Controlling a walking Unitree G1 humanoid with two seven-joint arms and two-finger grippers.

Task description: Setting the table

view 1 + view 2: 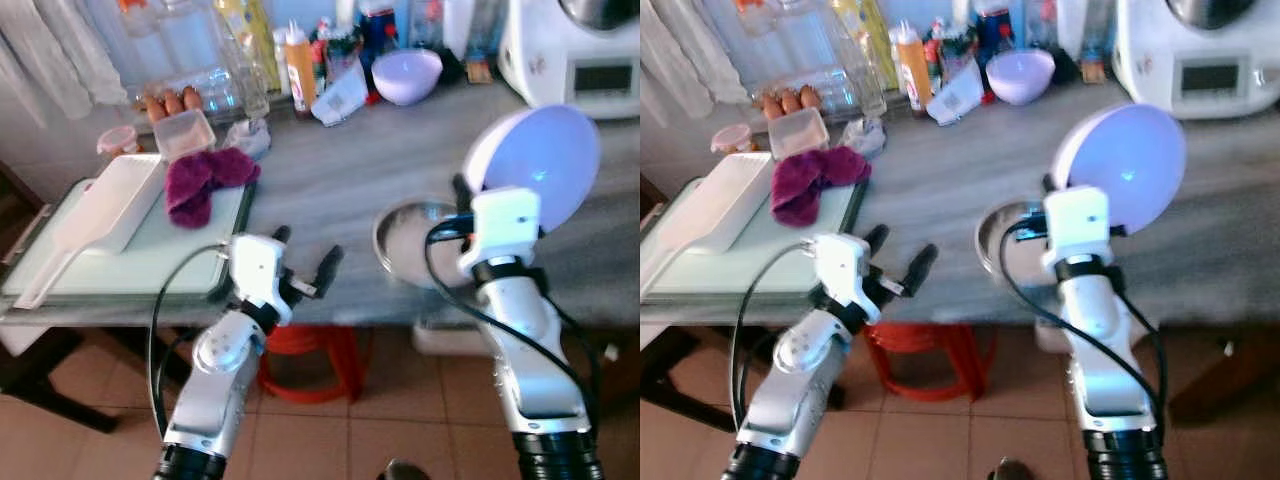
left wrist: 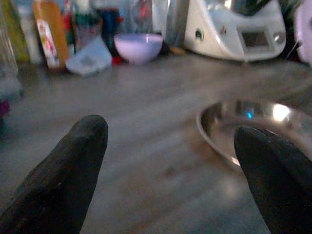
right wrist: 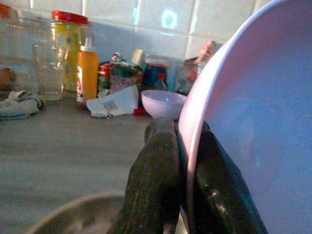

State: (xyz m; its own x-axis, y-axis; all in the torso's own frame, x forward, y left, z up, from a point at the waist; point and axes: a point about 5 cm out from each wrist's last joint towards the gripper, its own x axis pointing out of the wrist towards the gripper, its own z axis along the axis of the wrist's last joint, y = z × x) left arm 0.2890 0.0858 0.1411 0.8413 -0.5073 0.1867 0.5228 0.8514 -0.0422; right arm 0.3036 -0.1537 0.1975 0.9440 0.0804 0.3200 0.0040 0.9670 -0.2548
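Note:
My right gripper (image 3: 184,146) is shut on the rim of a lilac bowl (image 1: 535,165), held tilted on edge above the grey counter (image 1: 350,180). Just below and left of it a shiny metal plate (image 1: 415,245) lies on the counter near the front edge. My left gripper (image 1: 305,262) is open at the counter's front edge, left of the metal plate (image 2: 253,124), with nothing between its fingers (image 2: 63,180). A second lilac bowl (image 1: 407,75) stands at the back among bottles.
A green tray (image 1: 130,265) on the left carries a white scoop (image 1: 95,215) and a purple cloth (image 1: 205,180). Bottles, jars, eggs and a plastic box line the back. A white appliance (image 1: 575,50) stands back right. A red stool (image 1: 310,365) sits under the counter.

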